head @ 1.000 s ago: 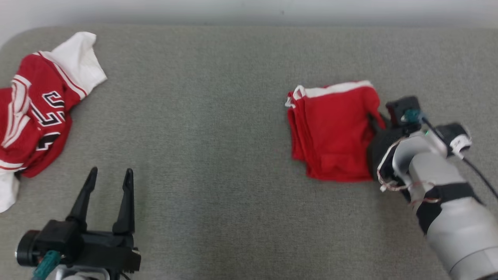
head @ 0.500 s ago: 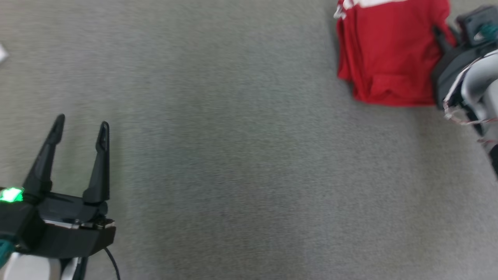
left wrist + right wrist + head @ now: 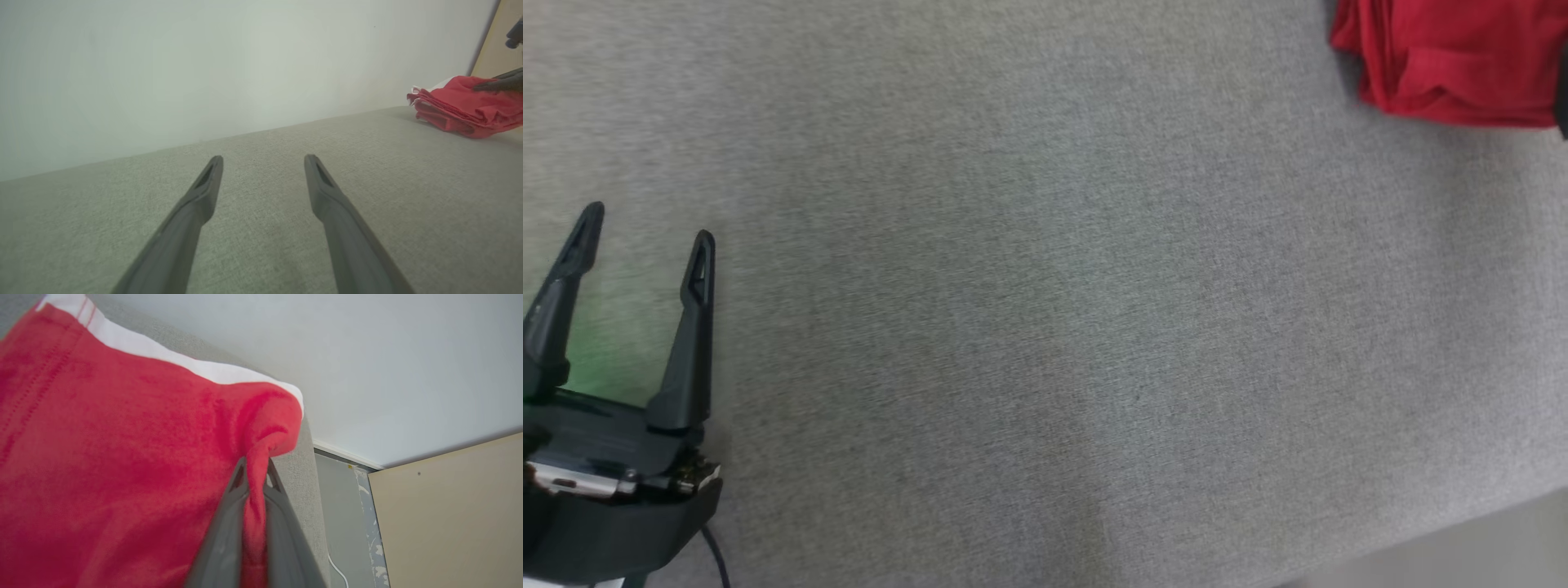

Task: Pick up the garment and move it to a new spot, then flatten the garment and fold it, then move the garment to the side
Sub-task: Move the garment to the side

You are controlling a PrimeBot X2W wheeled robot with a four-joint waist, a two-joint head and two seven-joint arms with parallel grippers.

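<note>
Camera has swung; right gripper (image 3: 255, 463) pinches red garment (image 3: 122, 457), left gripper (image 3: 648, 222) spread above grey surface (image 3: 1054, 327).

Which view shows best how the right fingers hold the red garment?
The right wrist view: the right gripper has its fingers shut on a fold of the red garment. The left wrist view shows this from afar, at its right edge; the head view has a corner of the garment.

Folded red garment (image 3: 1454, 61), white-trimmed edge
</note>
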